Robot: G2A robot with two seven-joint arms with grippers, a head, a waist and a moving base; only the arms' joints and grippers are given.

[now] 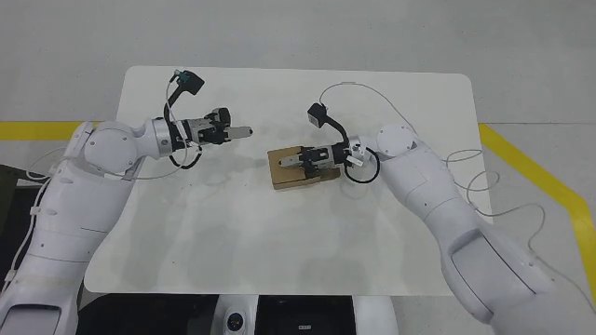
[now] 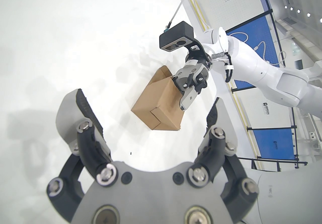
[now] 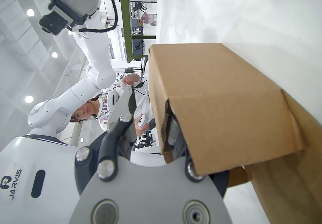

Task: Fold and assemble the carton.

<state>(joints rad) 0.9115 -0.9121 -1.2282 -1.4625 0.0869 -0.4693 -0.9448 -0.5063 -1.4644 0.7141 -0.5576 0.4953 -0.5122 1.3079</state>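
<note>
A brown carton (image 1: 301, 169) lies on its side near the middle of the white table (image 1: 400, 233), with its end flaps partly folded. My right gripper (image 1: 287, 160) is at the carton's open end. In the right wrist view one of its fingers (image 3: 128, 104) stands free beside the carton (image 3: 213, 99), and the other is hidden inside the opening, so the jaws straddle a side panel without clamping it. My left gripper (image 1: 250, 132) hovers open to the left of the carton (image 2: 161, 106), empty and a short way off. The left wrist view shows the right gripper (image 2: 182, 89) on the carton's upper edge.
Cables trail from the right arm across the table's far right part (image 1: 391, 102). A yellow floor line (image 1: 531, 163) runs beside the table.
</note>
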